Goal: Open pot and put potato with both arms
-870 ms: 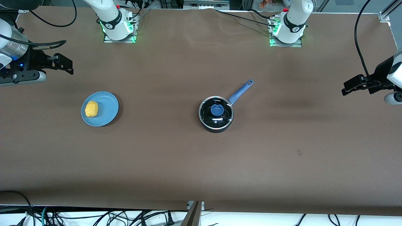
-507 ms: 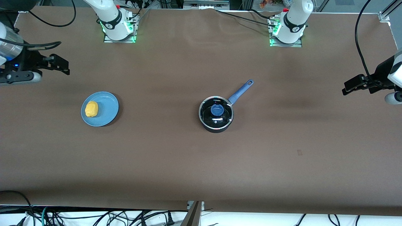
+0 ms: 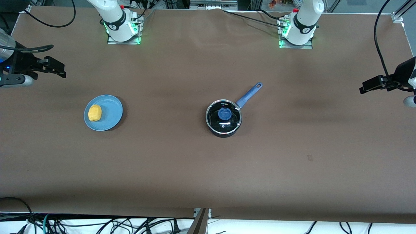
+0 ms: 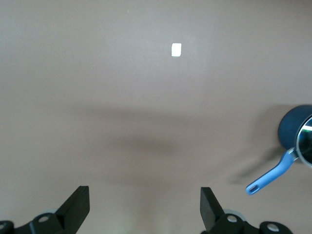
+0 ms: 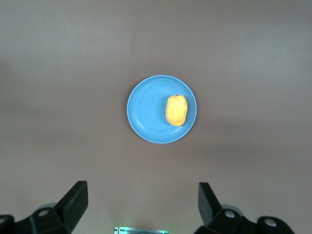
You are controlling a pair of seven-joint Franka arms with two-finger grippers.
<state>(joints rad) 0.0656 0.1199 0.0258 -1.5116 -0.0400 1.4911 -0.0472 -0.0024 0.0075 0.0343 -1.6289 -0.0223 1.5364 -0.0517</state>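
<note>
The black pot [image 3: 224,118] stands mid-table with its glass lid and blue knob [image 3: 224,113] on it, and its long blue handle [image 3: 249,94] points toward the left arm's base. Its edge and handle also show in the left wrist view [image 4: 273,176]. The yellow potato [image 3: 95,112] lies on a blue plate [image 3: 112,113] toward the right arm's end; it shows in the right wrist view [image 5: 176,110]. My left gripper [image 3: 370,85] is open and empty, high over the table's left-arm end. My right gripper [image 3: 55,67] is open and empty, high over the right-arm end.
The two arm bases [image 3: 122,29] [image 3: 297,31] stand along the table's edge farthest from the front camera. A small pale mark [image 3: 310,158] lies on the brown cloth nearer the front camera than the pot. Cables hang off the front edge.
Both grippers have drawn outward toward their own ends of the table. The pot, lid, plate and potato have not moved.
</note>
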